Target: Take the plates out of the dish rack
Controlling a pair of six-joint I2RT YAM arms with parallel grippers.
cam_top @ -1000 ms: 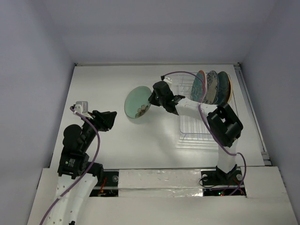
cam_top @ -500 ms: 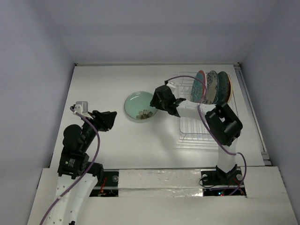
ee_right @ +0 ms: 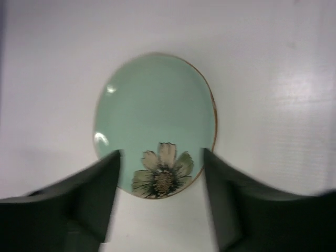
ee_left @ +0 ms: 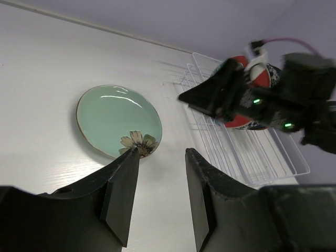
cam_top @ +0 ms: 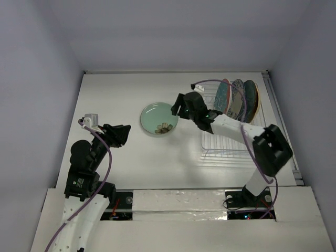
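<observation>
- The white wire dish rack (cam_top: 226, 147) held the remaining round ceramic plates (cam_top: 237, 98) upright at its far end.
- The pale mint green ceramic plate (cam_top: 157, 116), held tilted a second earlier, lay flat on the table (cam_top: 115, 94). The right gripper (ee_right: 161, 153) was spread above it, and the left gripper (ee_left: 161, 152) was also spread.

Mint plate (cam_top: 159, 117) flat mid-table — right arm (cam_top: 231, 125) crosses rack (cam_top: 220, 149).

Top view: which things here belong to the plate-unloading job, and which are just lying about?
Belongs to the job: mint green plate, flat on the table; standing plates; dish rack; right gripper, open, by that plate.
Just there: left gripper, open, holding nothing; purple cables.
</observation>
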